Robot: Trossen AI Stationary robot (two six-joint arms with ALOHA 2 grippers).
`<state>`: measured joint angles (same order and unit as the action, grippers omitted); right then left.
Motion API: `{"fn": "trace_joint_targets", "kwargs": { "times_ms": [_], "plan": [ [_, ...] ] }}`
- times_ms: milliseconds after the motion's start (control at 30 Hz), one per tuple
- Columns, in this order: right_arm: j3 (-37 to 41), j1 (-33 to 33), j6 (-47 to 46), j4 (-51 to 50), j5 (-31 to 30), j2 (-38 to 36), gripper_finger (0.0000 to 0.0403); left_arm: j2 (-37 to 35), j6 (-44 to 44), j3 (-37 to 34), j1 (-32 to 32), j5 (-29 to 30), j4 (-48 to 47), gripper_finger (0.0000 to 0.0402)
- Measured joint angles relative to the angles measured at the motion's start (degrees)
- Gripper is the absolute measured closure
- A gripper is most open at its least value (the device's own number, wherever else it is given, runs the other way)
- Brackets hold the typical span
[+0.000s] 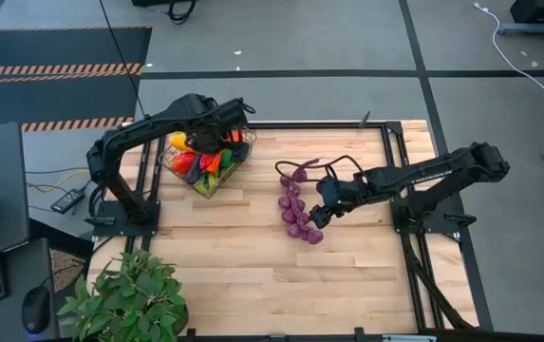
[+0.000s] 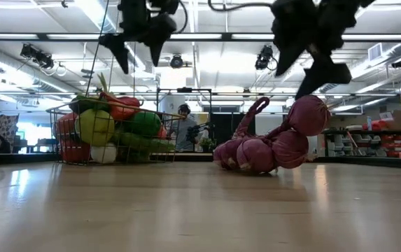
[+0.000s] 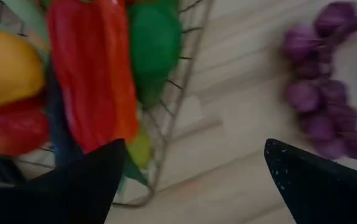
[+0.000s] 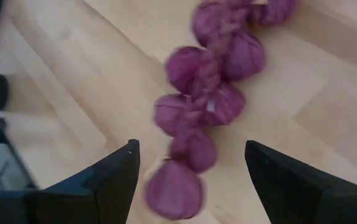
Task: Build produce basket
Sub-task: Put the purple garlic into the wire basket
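High view, onions: long purple bunch of round toy onions on a braided stem (image 1: pixel 295 204) lies flat on the pale wood table (image 1: pixel 253 275), centre, stem end toward 12 o'clock; last loose piece seen, well apart from basket.
Basket: small square dark-bronze wire-mesh basket (image 1: pixel 207 163) at approx 10 o'clock of the table, already heaped w/ produce: red pepper (image 3: pixel 94 68), green round piece (image 3: pixel 155 43), yellow piece (image 3: pixel 7 68), more beneath.
Step in hand (my read): right arm picks the bunch, carries it to basket.
How to do it well: come straight down, close across the braid near mid-bunch, not on one round onion, which would likely slip; lift high enough that the tail clears the basket rim; drop on top of the heap.
Risk: bunch is floppy, may swing or snag the mesh.
Right gripper (image 4: pixel 190 171): fingers apart, straddling the lower onions from above, nothing grasped yet; sits at bunch's 4 o'clock end in the high view.
Left gripper (image 3: pixel 194 171): spread wide, empty, hovering over basket's near corner.
Plant: leafy green plant (image 1: pixel 129 299) at 7 o'clock, not part of job.
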<state>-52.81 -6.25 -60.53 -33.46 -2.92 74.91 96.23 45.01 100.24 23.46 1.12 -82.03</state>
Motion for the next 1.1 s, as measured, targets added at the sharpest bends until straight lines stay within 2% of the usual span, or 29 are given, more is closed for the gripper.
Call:
{"fn": "trace_joint_targets", "kwargs": {
  "times_ms": [133, 400, 667, 833, 1000, 1100],
  "plan": [
    [4.21, 1.91, 1.09, 5.87, 0.07, 0.02, 0.0110, 0.12, 6.20, 4.38, -3.92, 2.24, 1.04, 0.0014],
    [9.75, 6.26, 8.05, 19.28, 1.67, 0.02, 0.0110, 0.16, 18.39, 16.73, -12.21, 11.14, -1.48, 0.0014],
    [13.56, 8.00, 9.62, 23.66, 2.25, 1.47, 0.0110, 0.15, 26.30, 18.46, -18.26, 11.96, -0.32, 0.0014],
    [13.34, 7.37, 9.16, 28.23, 2.83, 5.23, 0.0112, 0.15, 26.25, 18.41, -21.61, 11.77, 5.03, 0.0014],
    [11.44, 7.06, 10.07, 29.11, 2.54, 9.85, 0.0112, 0.13, 19.06, 18.38, -25.30, 11.72, 16.62, 0.0014],
    [10.41, 6.94, 8.33, 28.92, 2.84, 13.37, 0.0112, 0.13, 17.61, 18.37, -27.29, 11.72, 20.88, 0.0014]
  ]
}}
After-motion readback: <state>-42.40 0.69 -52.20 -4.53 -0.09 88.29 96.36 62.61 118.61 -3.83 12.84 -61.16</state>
